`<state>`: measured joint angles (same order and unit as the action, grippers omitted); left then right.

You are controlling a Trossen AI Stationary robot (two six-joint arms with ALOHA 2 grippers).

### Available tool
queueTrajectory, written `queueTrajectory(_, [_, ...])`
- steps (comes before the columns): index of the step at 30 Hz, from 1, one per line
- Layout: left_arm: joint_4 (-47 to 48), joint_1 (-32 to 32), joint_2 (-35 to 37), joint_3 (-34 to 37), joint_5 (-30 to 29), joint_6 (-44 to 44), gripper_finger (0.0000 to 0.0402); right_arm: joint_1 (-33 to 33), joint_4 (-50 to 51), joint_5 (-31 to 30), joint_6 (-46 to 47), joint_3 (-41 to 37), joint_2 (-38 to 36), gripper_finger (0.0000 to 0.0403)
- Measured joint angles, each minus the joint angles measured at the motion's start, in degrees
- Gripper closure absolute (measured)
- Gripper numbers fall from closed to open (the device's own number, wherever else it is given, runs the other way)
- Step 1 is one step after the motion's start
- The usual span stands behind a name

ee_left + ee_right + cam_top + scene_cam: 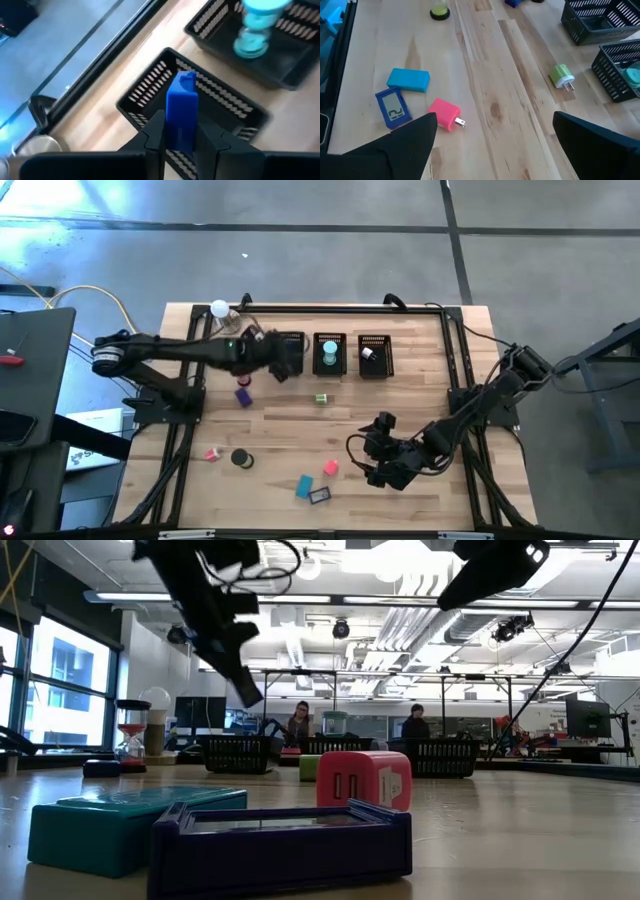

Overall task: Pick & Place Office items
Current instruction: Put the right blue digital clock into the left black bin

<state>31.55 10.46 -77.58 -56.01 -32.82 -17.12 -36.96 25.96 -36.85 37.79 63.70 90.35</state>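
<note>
My left gripper (182, 136) is shut on a blue block (181, 107) over the leftmost black mesh bin (150, 85); in the high view it (278, 364) is at that bin (291, 340). My right gripper (495, 145) hangs open above the near right part of the table (371, 450), touching nothing. Before it lie a pink plug block (445, 115), a teal block (409, 80), a blue framed piece (392, 107) and a green plug block (562, 75). A purple block (243, 395), a small pink piece (212, 453) and a black-ended sand timer lie on the left half. My left gripper pinches the blue block between its two fingers, on two opposite sides near its nearer end (175, 136). The rest of the block sticks out past the fingertips. The fingers slant downward from the table's left. The block is lifted clear, above the leftmost bin.
Three black mesh bins stand in a row at the far edge; the middle one (330, 340) holds a teal hourglass-like thing (254, 27), the right one (376, 368) a small white piece. A white ball on a metal base (220, 310) stands far left. People sit beyond the table.
</note>
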Motion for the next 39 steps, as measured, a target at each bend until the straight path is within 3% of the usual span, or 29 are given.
queueTrajectory(4, [-6.05,6.68,-1.90,0.00,10.62,2.06,0.0349,-0.01,-0.02,-1.32,-0.05,0.00,0.00,0.0016])
queueTrajectory(8, [-7.20,10.19,-3.64,0.00,14.19,3.70,0.0349,-0.01,0.09,-1.23,-0.05,0.00,0.00,0.0016])
queueTrajectory(17, [-7.39,9.33,-7.02,0.00,15.00,13.32,0.0349,-0.01,0.44,-0.87,-0.05,0.00,0.00,0.0016])
queueTrajectory(23, [-7.22,7.23,-7.83,0.00,14.65,26.35,0.0348,-0.01,0.39,-1.62,-0.05,0.00,0.00,0.0016])
queueTrajectory(31, [-5.05,7.24,-7.87,-1.01,11.60,29.18,0.0348,0.64,0.12,-2.20,-0.05,0.00,0.00,0.0016])
queueTrajectory(39, [6.27,9.76,-7.90,-4.58,12.09,30.31,0.0348,1.17,0.00,-2.22,-0.05,0.00,0.02,0.0016])
